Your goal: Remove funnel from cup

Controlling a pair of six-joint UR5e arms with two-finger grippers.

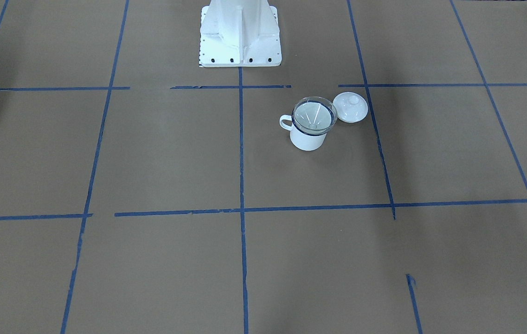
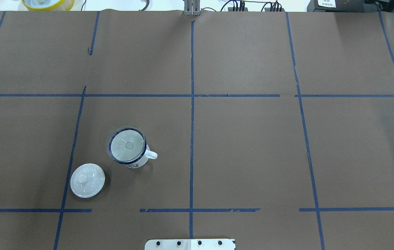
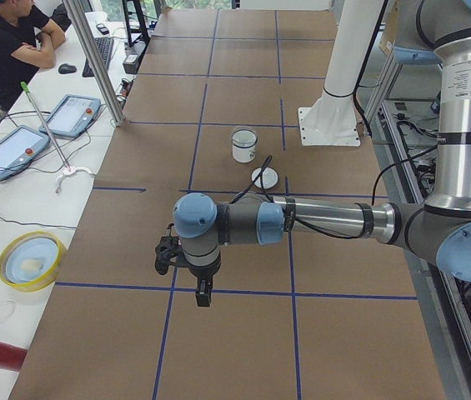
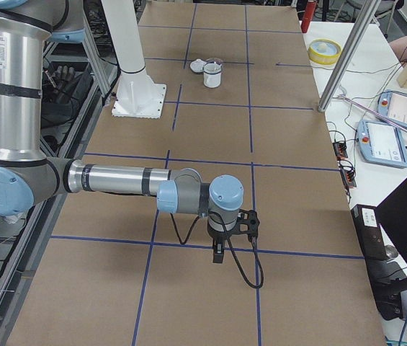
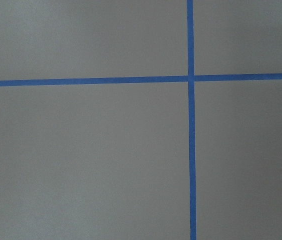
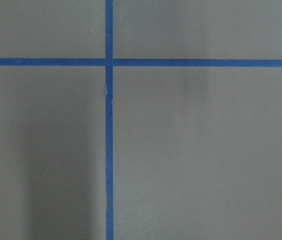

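Observation:
The white cup (image 1: 307, 139) with a dark blue rim stands upright on the brown table. The clear funnel (image 1: 314, 116) sits in its mouth, spout down. In the overhead view the cup (image 2: 138, 162) and the funnel (image 2: 126, 145) are left of centre, with the handle pointing right. My left gripper (image 3: 203, 296) hangs over the table's left end, far from the cup (image 3: 244, 146). My right gripper (image 4: 217, 254) hangs over the right end, far from the cup (image 4: 212, 74). I cannot tell whether either is open or shut. Both wrist views show only bare table and blue tape.
A white domed lid (image 2: 87, 180) with a knob lies next to the cup, on the robot's side of it. The white robot base (image 1: 240, 32) stands at the near table edge. A yellow bowl (image 3: 31, 260) and tablets (image 3: 72, 114) lie on the side desk, where a person (image 3: 10, 42) sits.

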